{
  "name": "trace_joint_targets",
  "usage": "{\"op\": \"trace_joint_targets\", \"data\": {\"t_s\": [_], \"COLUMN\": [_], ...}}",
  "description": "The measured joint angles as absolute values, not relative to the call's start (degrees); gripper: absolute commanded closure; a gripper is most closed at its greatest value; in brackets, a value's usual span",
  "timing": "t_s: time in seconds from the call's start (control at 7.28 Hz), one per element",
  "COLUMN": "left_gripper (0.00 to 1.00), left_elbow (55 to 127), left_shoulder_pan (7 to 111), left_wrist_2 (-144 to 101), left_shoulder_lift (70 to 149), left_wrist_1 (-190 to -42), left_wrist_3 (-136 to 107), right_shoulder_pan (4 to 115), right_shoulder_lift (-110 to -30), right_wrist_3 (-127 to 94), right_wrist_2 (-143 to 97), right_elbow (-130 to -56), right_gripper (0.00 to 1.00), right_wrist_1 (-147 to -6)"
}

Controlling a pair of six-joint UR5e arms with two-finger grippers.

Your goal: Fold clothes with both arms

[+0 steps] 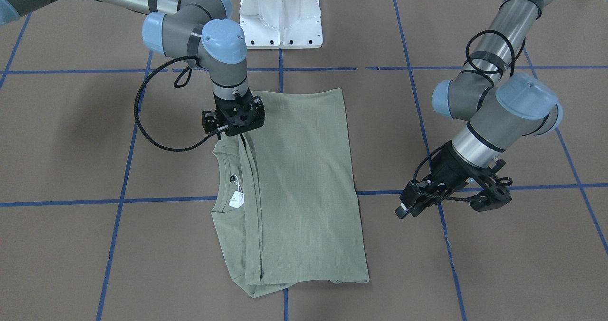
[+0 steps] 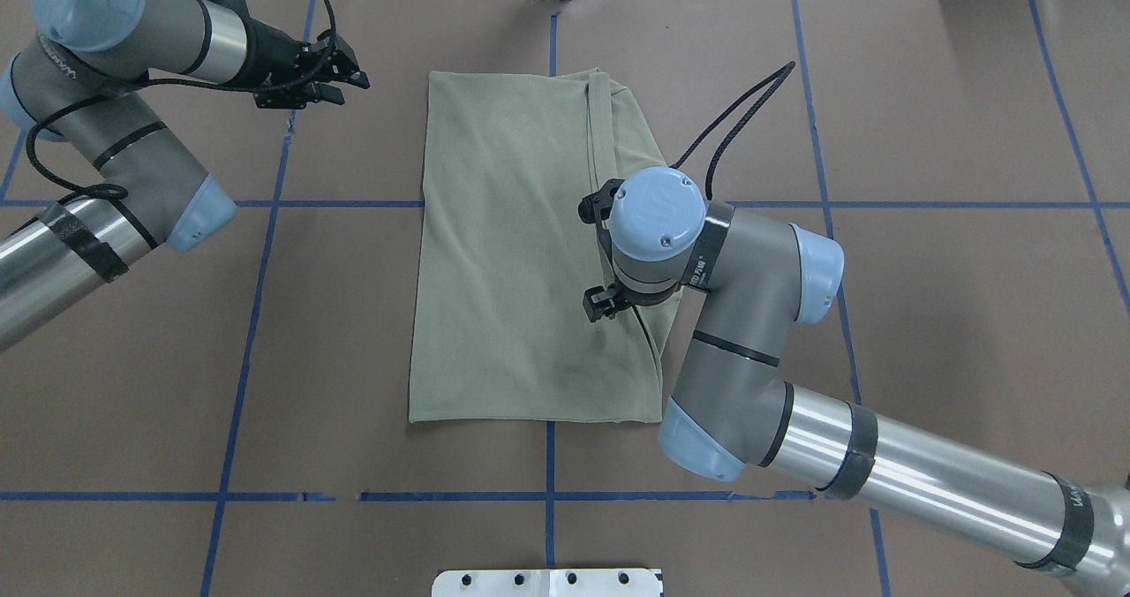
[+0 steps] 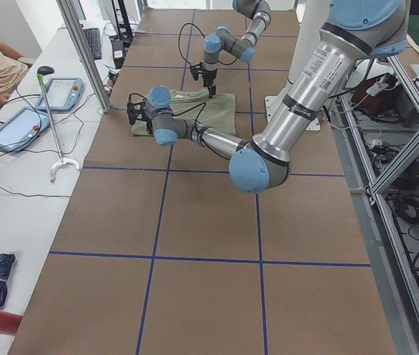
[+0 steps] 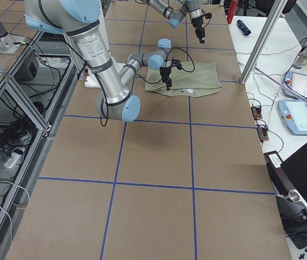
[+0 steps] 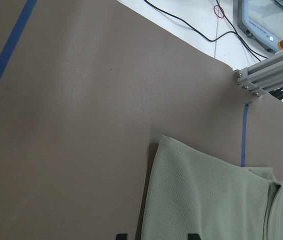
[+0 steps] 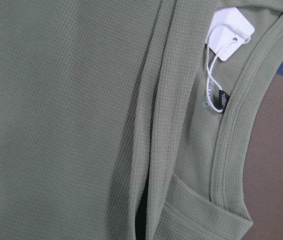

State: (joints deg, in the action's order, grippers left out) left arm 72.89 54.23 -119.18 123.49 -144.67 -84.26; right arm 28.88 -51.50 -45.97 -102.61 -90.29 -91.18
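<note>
When reading outward from the robot: nearest, white metal pedestal base (image 2: 547, 582), on the robot's side of the sage-green long-sleeved knit shirt (image 2: 512, 253). Next, right arm (image 2: 750, 314) of grey-silver tube with light-blue joint caps, reaching in over the shirt's right-hand edge. Right black two-finger gripper (image 1: 240, 128) pointing straight down at the shirt's long lengthwise fold, close to the fabric. Fingertips hidden under the wrist, so cannot tell whether pinching cloth or how wide apart.

Shirt itself flat on the brown table top with blue tape lines (image 2: 927, 314), folded into 1 long rectangle. Round neck opening at the shirt's right-hand edge, with the white paper tag (image 1: 236, 198) on its string inside the collar, beyond the right gripper.

Farthest, left arm (image 2: 132, 147) of the same grey-silver tube, and left black two-finger gripper (image 2: 346, 85) just off the shirt's far left corner, clear of the cloth, over bare table. Its 2 fingertips (image 5: 122, 235) spread partway, empty.
</note>
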Motion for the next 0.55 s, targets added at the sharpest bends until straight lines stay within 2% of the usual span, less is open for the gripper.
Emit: {"op": "trace_joint_targets", "data": {"t_s": [0.55], "left_gripper": [0.5], "left_elbow": [73.0], "left_shoulder_pan": [54.2], "left_wrist_2": [-119.2], "left_shoulder_lift": [123.3], "left_wrist_1": [-144.7], "left_wrist_3": [-84.3], "right_shoulder_pan": [30.3], "right_shoulder_lift": [-52.0], "right_wrist_3": [-44.4], "right_wrist_2": [-102.6], "right_elbow": [-88.5], "right_gripper": [0.0], "right_wrist_1": [-91.1]}}
